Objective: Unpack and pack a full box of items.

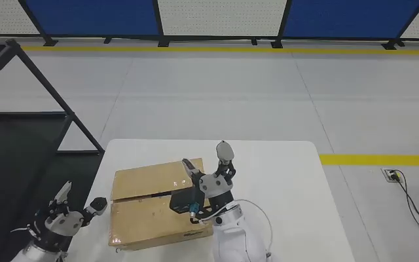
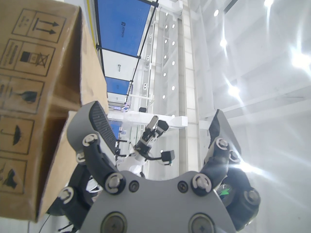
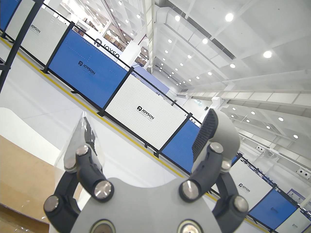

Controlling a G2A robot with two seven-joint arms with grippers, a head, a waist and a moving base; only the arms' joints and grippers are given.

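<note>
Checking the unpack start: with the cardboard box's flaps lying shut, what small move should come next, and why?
Probably bring the left gripper to the seam between the flaps of the cardboard box and catch an edge: it is open beside the box, while the right gripper sits open above the closed lid.

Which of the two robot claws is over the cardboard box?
The right gripper, open, hangs above the top of the box. The left gripper, also open, sits beside the box, at the edge of the table.
</note>
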